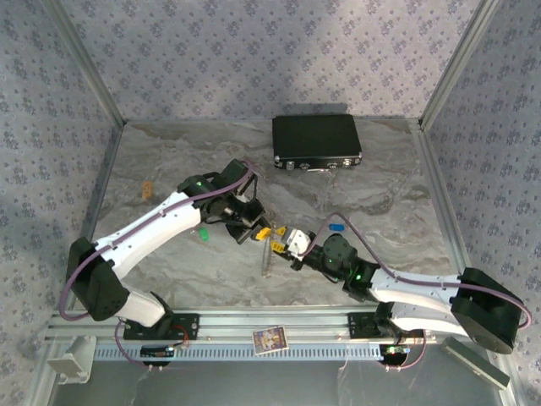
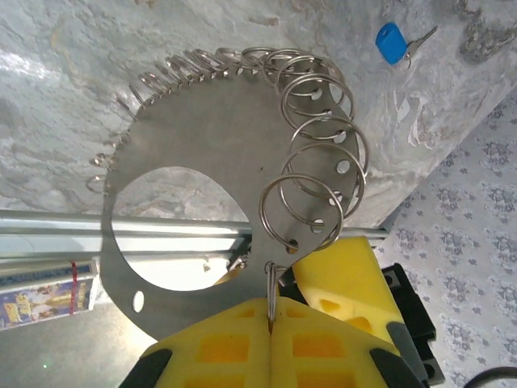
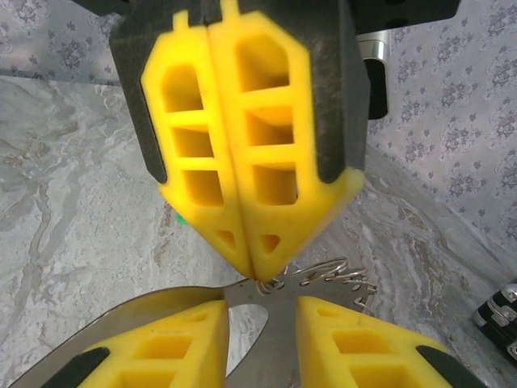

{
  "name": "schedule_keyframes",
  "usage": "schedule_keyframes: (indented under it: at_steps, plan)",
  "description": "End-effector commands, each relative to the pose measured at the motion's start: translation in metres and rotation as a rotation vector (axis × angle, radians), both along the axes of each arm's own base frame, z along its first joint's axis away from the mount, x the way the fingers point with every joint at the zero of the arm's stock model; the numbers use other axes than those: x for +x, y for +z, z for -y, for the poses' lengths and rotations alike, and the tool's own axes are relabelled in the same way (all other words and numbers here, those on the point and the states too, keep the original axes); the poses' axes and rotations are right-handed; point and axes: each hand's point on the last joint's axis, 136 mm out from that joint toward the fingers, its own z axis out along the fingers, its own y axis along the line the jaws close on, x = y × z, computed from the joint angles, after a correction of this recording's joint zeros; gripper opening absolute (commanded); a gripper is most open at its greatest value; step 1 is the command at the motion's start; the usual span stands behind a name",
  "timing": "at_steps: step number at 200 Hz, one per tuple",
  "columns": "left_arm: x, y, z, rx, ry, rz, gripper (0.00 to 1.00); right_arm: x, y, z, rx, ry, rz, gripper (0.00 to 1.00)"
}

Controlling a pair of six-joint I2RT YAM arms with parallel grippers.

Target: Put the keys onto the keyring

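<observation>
We steady the keyring plate (image 2: 210, 137), clamped in our left gripper (image 2: 272, 315); our right gripper (image 3: 262, 319) waits narrowly parted just beside it. Next, probably, we pass the plate to our right gripper.

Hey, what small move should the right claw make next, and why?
Probably close the right claw on the keyring so the left can let go. The left claw is shut on the keyring's edge, while the blue key lies loose on the table and neither claw has a key.
</observation>
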Motion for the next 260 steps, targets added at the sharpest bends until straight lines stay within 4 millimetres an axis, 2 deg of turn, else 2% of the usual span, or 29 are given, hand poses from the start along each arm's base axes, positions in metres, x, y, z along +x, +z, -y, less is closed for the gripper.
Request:
schedule_keyframes:
  at_steps: [1, 85, 132, 158, 165, 175, 185, 199, 207, 218, 243, 260]
  plan:
    - [-0.004, 0.018, 0.007, -0.081, 0.047, -0.055, 0.00, 0.001, 0.020, -0.008, 0.035, 0.026, 0.063, 0.27]
    - [-0.011, 0.018, 0.007, -0.114, 0.067, -0.098, 0.00, 0.005, 0.020, -0.003, 0.058, 0.006, 0.065, 0.23]
    - [-0.013, 0.020, 0.010, -0.131, 0.065, -0.115, 0.00, 0.007, 0.025, -0.005, 0.073, 0.005, 0.074, 0.16]
    - [-0.011, 0.017, 0.009, -0.136, 0.086, -0.109, 0.00, 0.008, 0.024, -0.007, 0.072, 0.005, 0.073, 0.05]
    - [-0.010, 0.016, 0.008, -0.136, 0.093, -0.107, 0.07, 0.009, 0.025, -0.006, 0.073, 0.001, 0.073, 0.00]
    - [-0.009, 0.015, 0.005, -0.136, 0.105, -0.094, 0.22, 0.010, 0.024, -0.005, 0.076, -0.002, 0.069, 0.00]
    - [-0.005, 0.014, 0.001, -0.138, 0.120, -0.067, 0.28, 0.011, 0.024, -0.002, 0.080, -0.009, 0.063, 0.00]
    - [0.010, 0.023, -0.004, -0.155, 0.143, 0.036, 0.38, 0.012, 0.024, 0.000, 0.087, -0.013, 0.051, 0.00]
    - [0.021, 0.028, -0.012, -0.144, 0.155, 0.113, 0.48, 0.013, 0.024, 0.002, 0.086, -0.015, 0.046, 0.00]
    - [0.038, 0.036, -0.023, -0.118, 0.155, 0.242, 0.53, 0.012, 0.022, 0.003, 0.076, -0.012, 0.036, 0.00]
    - [0.078, 0.053, -0.045, -0.031, 0.097, 0.574, 0.52, 0.011, 0.017, 0.004, 0.052, 0.008, 0.003, 0.00]
    - [0.093, 0.059, -0.055, 0.050, 0.010, 0.789, 0.49, 0.010, 0.018, 0.006, 0.041, 0.017, -0.016, 0.00]
